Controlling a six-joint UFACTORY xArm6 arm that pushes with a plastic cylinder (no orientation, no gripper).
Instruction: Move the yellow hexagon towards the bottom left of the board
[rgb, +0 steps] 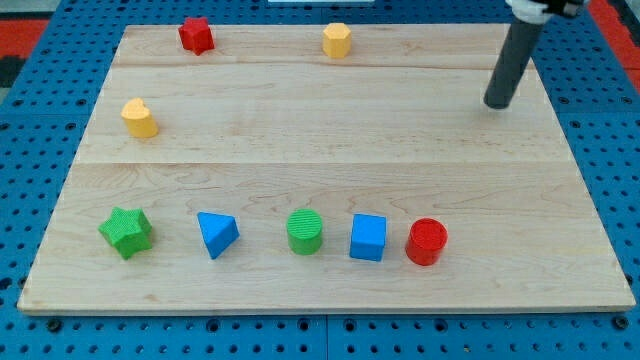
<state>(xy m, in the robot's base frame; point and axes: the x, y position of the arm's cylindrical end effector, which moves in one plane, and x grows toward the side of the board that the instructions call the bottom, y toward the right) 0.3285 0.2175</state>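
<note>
The yellow hexagon (337, 40) stands near the board's top edge, a little right of the middle. My tip (496, 103) rests on the board at the view's upper right, well to the right of the hexagon and somewhat lower, apart from every block. The rod rises from the tip to the view's top right corner.
A red star (196, 35) sits at the top left. A yellow heart-shaped block (140, 118) sits at the left. Along the bottom, left to right: green star (126, 232), blue triangle (216, 234), green cylinder (304, 232), blue cube (368, 238), red cylinder (427, 241). The wooden board (330, 130) lies on a blue pegboard.
</note>
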